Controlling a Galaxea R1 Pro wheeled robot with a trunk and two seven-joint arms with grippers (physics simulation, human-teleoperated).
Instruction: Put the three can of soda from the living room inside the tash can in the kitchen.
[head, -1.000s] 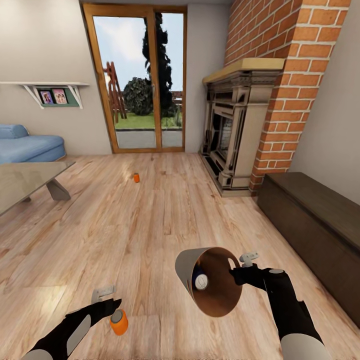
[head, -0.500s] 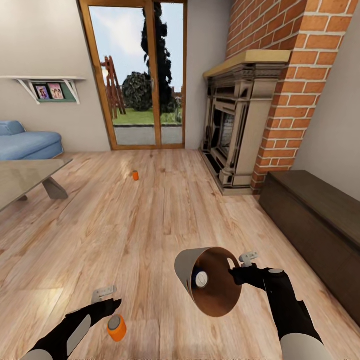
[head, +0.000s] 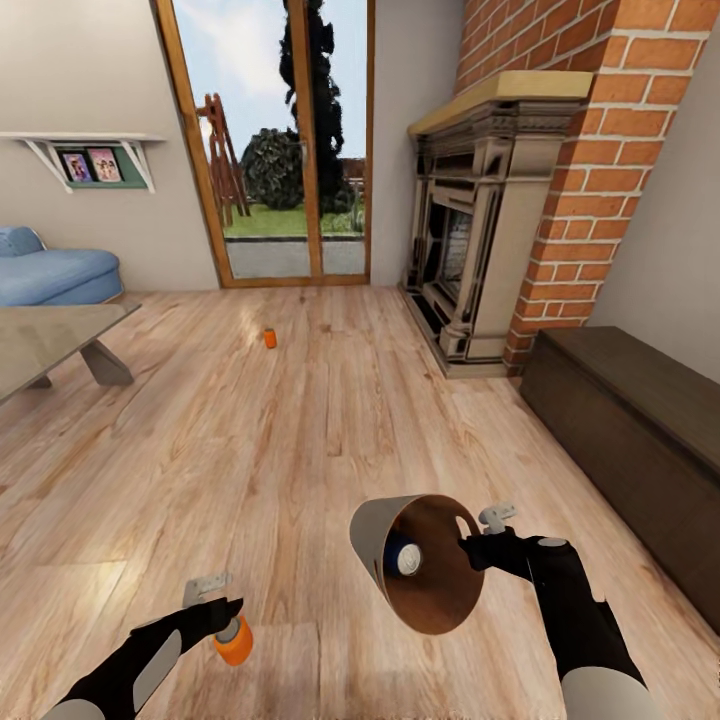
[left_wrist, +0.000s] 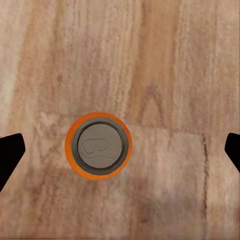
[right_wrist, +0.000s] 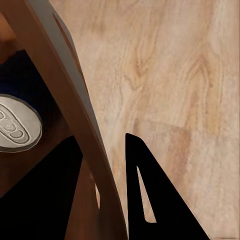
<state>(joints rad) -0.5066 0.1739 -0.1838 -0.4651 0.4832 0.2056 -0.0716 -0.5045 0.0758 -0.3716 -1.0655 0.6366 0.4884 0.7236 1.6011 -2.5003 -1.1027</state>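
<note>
So we're in the living room, wood-plank floor (head: 330, 420) everywhere. The right gripper (head: 468, 545) is clamped on the rim of the tash can (head: 372, 535), one finger inside the wall and one outside, which the right wrist view shows pretty clearly, with the bin wall (right_wrist: 75, 115) sandwiched between the two dark fingers (right_wrist: 150, 200). The bin is held off the floor, tipped on its side so its brown inside faces the head camera. One can of soda (head: 402, 554) is lying inside it, silver top showing; the wrist cam catches that same can (right_wrist: 15, 127) against the inner wall.

The left gripper (head: 222, 603) is spread wide apart, holding nothing. Right below it an orange soda can (head: 235, 642) stands upright on the floor. From the left wrist view you look straight down on its grey lid (left_wrist: 98, 146), and the two fingertips (left_wrist: 10, 155) sit far out on either side of it, not touching it.

The other orange can (head: 270, 338) is well away from the bin, standing on the floor out toward the wood-framed glass doors (head: 270, 150). Also near those doors: brick fireplace (head: 480, 220) on one side, blue sofa (head: 55, 275) and the glass coffee table (head: 45, 340) on the other. A dark low cabinet (head: 640, 420) runs along the wall beside the fireplace, and a wall shelf (head: 85, 150) with framed pictures hangs above the sofa.
</note>
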